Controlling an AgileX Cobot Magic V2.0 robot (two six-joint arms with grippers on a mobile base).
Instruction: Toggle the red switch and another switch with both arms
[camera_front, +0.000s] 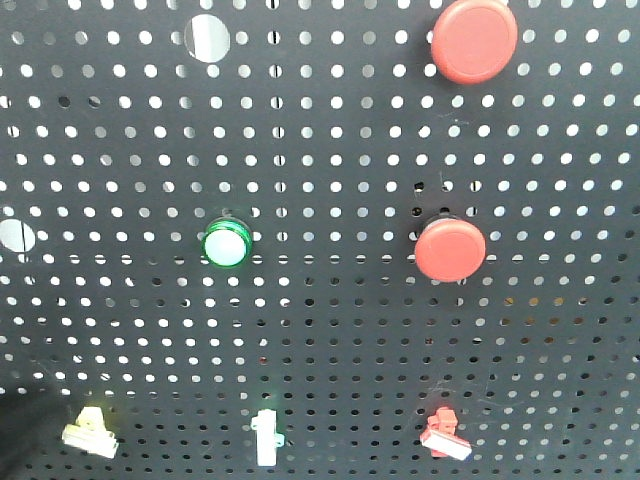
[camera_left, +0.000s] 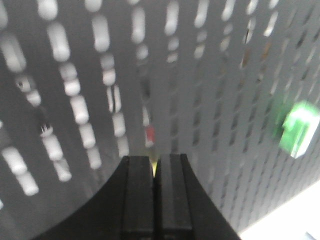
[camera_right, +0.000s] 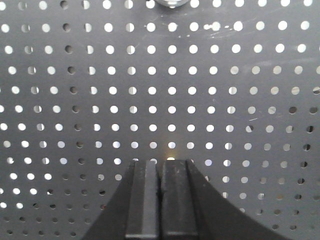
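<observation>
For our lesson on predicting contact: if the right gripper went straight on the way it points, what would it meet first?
The right gripper would likely hit bare perforated panel; no switch lies in line, depth unclear.

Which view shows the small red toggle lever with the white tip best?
Exterior front-facing view: the small red toggle lever with a white tip shows sharply at the black perforated panel's lower right. Left wrist view is blurred, with only an unidentifiable red speck; right wrist view lacks it.

Backlit holes; left wrist view perhaps motion-blurred.
</observation>
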